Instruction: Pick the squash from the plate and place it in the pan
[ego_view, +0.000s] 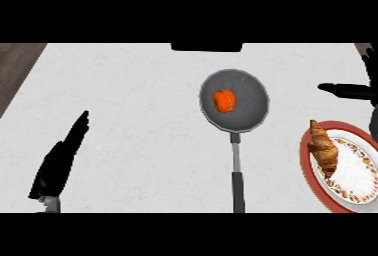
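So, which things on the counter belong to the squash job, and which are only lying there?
Belong to the job:
- squash, already lying in the pan
- pan, mid-counter, handle toward the robot
- plate, at the right edge

Just lying about:
- croissant, on the plate's left side

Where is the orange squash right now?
In the head view, the squash lies inside the grey pan near the middle of the counter, left of the plate holding a croissant.
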